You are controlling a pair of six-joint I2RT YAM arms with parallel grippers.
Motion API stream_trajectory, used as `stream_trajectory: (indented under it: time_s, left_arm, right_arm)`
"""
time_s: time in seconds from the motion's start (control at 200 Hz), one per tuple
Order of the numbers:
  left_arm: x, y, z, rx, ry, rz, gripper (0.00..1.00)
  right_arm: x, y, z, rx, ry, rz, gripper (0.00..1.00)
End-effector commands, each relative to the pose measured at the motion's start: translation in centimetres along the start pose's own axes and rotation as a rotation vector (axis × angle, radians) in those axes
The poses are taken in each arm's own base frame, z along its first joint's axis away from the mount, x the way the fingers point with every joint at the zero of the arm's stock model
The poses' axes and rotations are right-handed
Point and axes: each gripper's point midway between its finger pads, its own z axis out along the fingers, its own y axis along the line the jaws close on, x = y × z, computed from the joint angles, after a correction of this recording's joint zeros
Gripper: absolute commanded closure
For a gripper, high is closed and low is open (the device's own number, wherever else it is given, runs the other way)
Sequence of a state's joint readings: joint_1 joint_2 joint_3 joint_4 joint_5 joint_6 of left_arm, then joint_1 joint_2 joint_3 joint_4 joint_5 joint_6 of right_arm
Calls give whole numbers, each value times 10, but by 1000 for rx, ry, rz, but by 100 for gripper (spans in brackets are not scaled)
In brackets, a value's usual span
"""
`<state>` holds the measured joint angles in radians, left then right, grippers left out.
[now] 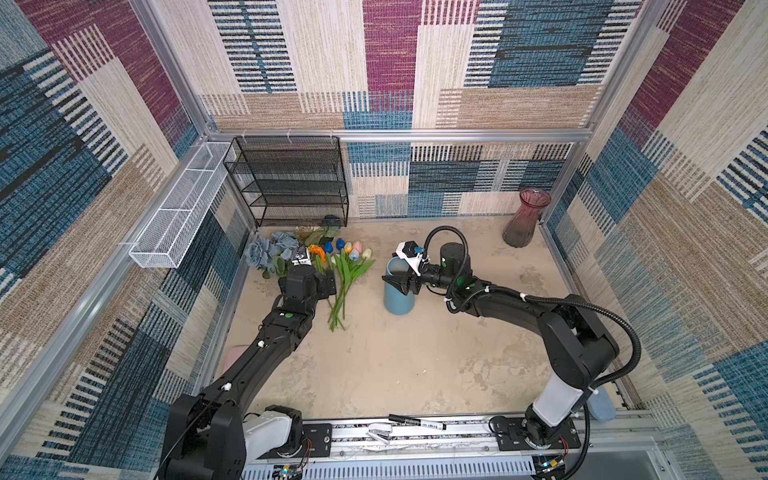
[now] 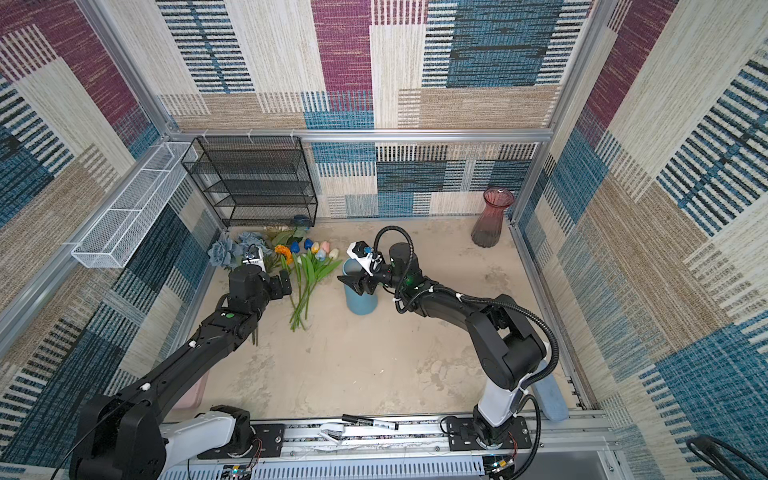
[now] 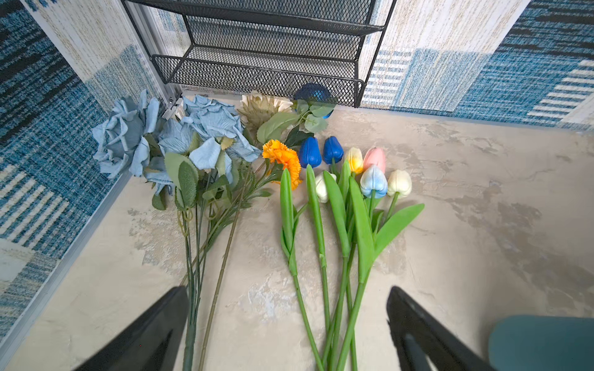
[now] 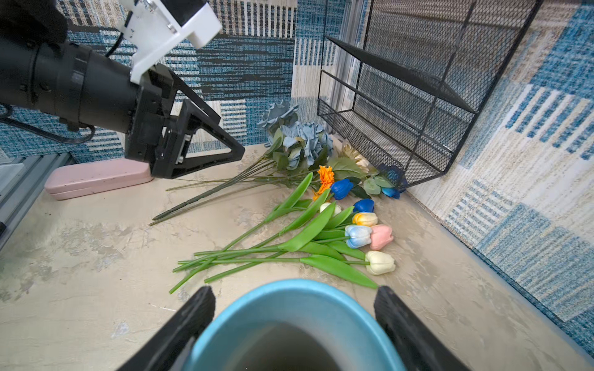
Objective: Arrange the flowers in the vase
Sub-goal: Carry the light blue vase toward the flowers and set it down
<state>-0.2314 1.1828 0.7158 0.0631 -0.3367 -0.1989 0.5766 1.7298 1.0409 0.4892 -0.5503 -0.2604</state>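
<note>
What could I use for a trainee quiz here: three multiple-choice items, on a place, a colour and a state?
1. Where does the dark red glass vase stand? A far right corner; B on the rack; C front left corner.
2. What colour is the vase that the right end effector clasps? A pink; B blue; C white.
3. How is the left end effector? A open, empty; B shut on a tulip; C shut, empty.
Key: A, it stands by the far right post; B, its rim shows blue; A, its jaws stand wide, gripping nothing.
</note>
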Motion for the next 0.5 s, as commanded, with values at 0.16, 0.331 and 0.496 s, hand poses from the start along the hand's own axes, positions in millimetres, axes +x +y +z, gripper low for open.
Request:
stream_trajectory:
  time_s: [0.16,0.331,0.496]
  left_arm:
    - [-6,6,-3,-34,-22,8,1]
    - [-6,6,-3,-33,-28,14,1]
    - [-4,8,-3,-40,-23,23,1]
  right_arm:
    - [-15,-27,-3,130,-19,-89,69]
    - [-10,-36,-15,133,-26,-46,69]
    - [-4,-37,-26,104,-35,-13,66]
